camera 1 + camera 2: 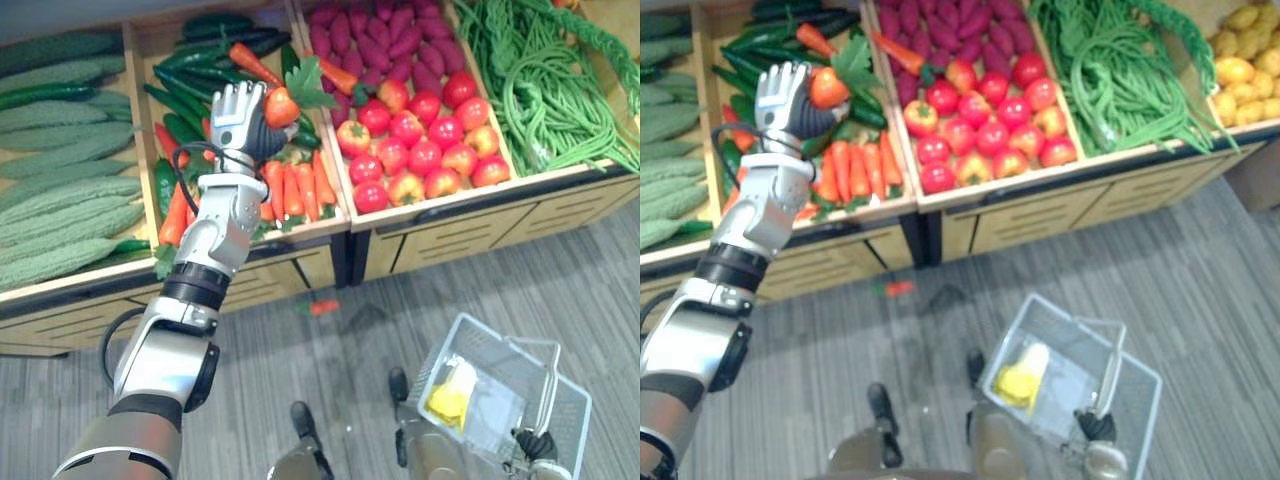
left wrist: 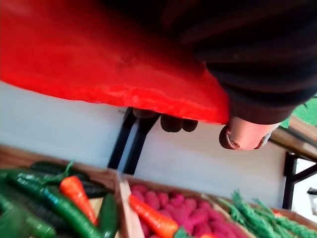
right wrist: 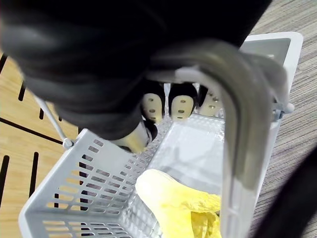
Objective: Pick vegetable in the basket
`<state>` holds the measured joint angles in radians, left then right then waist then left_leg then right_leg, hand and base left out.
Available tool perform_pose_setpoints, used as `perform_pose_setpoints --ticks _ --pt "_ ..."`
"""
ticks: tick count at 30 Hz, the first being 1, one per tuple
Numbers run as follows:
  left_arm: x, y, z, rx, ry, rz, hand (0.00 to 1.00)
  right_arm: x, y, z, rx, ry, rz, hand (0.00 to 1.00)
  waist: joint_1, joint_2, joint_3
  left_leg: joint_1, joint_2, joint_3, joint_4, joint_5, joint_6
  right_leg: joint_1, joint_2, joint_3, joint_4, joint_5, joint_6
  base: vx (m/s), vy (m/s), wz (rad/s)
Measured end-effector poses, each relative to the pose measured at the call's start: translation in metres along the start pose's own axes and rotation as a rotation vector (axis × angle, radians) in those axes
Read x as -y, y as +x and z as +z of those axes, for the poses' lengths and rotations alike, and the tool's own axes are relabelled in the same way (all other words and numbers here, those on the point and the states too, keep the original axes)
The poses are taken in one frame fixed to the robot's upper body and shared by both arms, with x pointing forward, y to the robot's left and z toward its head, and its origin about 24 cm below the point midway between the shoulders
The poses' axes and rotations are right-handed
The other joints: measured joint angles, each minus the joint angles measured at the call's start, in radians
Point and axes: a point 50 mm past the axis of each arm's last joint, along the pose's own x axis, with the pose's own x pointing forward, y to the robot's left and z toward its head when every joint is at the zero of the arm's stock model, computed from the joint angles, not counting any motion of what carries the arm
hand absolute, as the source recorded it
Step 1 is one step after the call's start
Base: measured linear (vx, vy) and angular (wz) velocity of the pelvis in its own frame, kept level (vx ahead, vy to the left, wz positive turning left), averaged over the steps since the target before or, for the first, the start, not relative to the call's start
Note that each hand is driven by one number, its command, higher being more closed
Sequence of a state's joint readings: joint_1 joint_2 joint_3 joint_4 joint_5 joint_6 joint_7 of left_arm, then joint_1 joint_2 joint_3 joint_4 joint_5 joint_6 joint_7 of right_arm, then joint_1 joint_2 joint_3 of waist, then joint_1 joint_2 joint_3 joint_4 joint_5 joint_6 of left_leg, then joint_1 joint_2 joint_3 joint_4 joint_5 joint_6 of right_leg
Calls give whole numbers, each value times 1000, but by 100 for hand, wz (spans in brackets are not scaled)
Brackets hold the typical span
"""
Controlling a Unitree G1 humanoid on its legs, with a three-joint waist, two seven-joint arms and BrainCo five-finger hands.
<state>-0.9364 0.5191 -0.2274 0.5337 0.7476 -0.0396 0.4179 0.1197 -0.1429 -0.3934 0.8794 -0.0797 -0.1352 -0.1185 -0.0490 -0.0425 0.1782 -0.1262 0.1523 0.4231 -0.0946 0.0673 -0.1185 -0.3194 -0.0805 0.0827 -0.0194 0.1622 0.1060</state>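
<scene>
Wooden stall, grey carpet, perhaps stray carrot

Blurred, cropped red vegetable, basket cut off

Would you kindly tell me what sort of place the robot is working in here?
Likely a grocery shop's produce section, possibly a mock-up: wooden display bins hold carrots and long green beans, and a white shopping basket hangs from the right hand.

Bright, even light from above over the produce bins; small glints on the tomatoes, dull sheen on the red vegetable. Soft shade on the grey floor below the bin fronts. White basket well lit, faint shadows inside.
</scene>
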Motion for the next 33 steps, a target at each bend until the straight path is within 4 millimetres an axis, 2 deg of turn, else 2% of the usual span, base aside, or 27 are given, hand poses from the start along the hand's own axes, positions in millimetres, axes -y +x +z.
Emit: perform_pose_setpoints --ticks 2,4,7,9,11,13,16,17,19,22,24,29,31,33 --pt "-2 -5 7 47 -12 13 100 4 -2 -6 -17 0 -9 100 -2 0 -11 25 -2 1 0 2 3 29 -2 -1 -6 -2 2 44 1 0" --pt "-2 -19 16 124 -20 4 100 8 -5 -12 -36 1 -18 100 -1 0 -41 45 -4 1 -2 -4 2 51 -4 0 -14 -6 5 36 -1 -1" --pt "3 -50 25 243 -39 -45 100 17 -3 -11 -36 -63 -23 100 -1 0 -93 59 -11 7 -2 -14 -1 62 -7 9 -19 -11 9 40 -4 -7" --pt "9 -75 35 320 -82 -102 100 35 2 -2 -14 -165 -34 100 4 3 -105 91 -18 21 0 -24 -3 87 -10 25 -26 -13 12 39 3 -22" --pt "12 -96 47 397 -126 -157 100 57 7 17 45 -311 -52 100 13 3 -117 116 -26 54 0 -34 -4 99 -9 56 -33 -16 20 16 7 -38" --pt "12 -106 57 464 -153 -186 100 71 10 38 116 -414 -54 100 19 2 -123 134 -31 84 0 -41 -4 98 -6 87 -33 -13 26 8 6 -48" --pt "15 -123 75 576 -222 -262 100 85 9 90 301 -641 -18 100 23 -1 -146 187 -34 177 0 -63 -15 99 9 176 -30 -6 37 24 7 -83" --pt "16 -128 80 617 -241 -289 100 84 7 104 364 -711 7 100 23 -3 -163 204 -31 209 0 -70 -21 99 20 203 -29 -5 38 41 0 -84" --pt "15 -135 91 676 -267 -312 100 80 3 119 439 -794 42 100 19 -5 -183 232 -23 253 -1 -80 -34 103 39 234 -27 -5 39 52 -27 -64" --pt "17 -147 107 765 -316 -366 100 73 -2 133 506 -874 104 100 10 -3 -197 277 -13 304 -2 -95 -49 123 63 271 -27 -7 36 38 -47 -49" --pt "19 -153 112 786 -356 -407 100 68 -5 140 540 -939 136 100 -3 -2 -201 295 -12 327 0 -103 -52 133 70 287 -27 -9 36 15 -25 -37" --pt "23 -159 127 870 -381 -455 100 53 -12 151 599 -1067 240 100 -6 -4 -205 335 0 407 52 -151 -67 139 97 358 -1 -18 34 -4 -14 -46" --pt "24 -162 131 895 -388 -481 100 43 -14 154 633 -1091 274 100 -7 -1 -208 353 8 449 80 -176 -69 143 112 397 4 -19 35 -15 -6 -60" --pt "27 -166 133 891 -424 -512 100 30 -17 159 667 -1114 322 100 -22 1 -209 362 15 487 107 -203 -74 149 122 429 5 -20 36 -24 0 -53"
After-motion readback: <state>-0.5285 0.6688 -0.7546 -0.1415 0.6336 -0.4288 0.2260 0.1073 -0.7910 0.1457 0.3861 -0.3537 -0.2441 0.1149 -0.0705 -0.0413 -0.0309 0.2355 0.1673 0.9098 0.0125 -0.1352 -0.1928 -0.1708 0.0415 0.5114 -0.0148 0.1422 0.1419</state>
